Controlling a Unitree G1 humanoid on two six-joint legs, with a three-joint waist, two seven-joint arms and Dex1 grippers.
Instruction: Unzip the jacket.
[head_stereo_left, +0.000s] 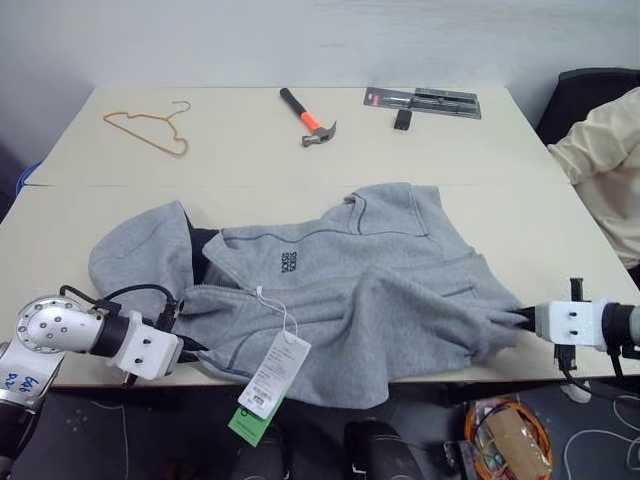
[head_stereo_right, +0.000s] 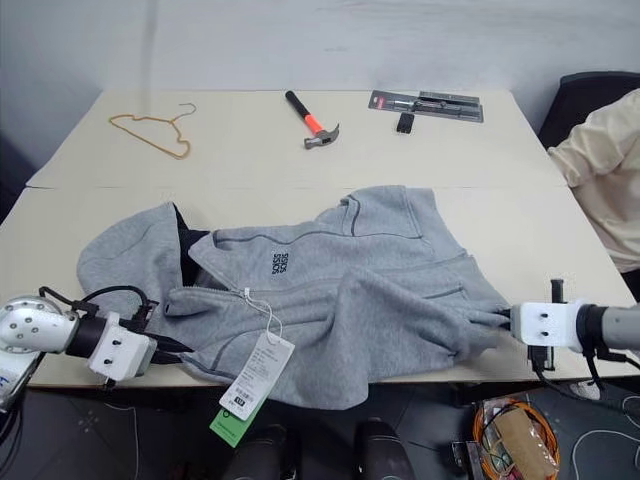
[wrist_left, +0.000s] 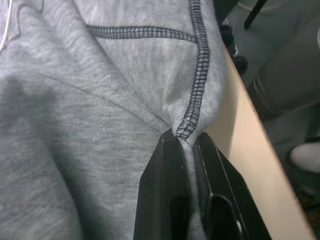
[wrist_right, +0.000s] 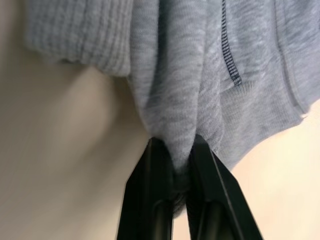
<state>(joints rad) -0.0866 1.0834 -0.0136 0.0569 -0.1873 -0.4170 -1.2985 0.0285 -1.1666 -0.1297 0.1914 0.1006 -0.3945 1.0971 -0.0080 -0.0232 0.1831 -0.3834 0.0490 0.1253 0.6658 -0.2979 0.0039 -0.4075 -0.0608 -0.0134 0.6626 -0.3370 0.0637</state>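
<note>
Plainly, jacket between left gripper and right gripper fingers.

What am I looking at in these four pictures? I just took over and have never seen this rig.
A two-armed humanoid robot stands at a table. The two wide pictures come from its head; the close-ups come from cameras on each wrist. A grey hooded jacket lies there, hang tags over the near edge. The left gripper pinches a stitched seam; the right gripper pinches a fold at the other side. Farther back lie a hanger, a hammer and a packaged tool.
</note>
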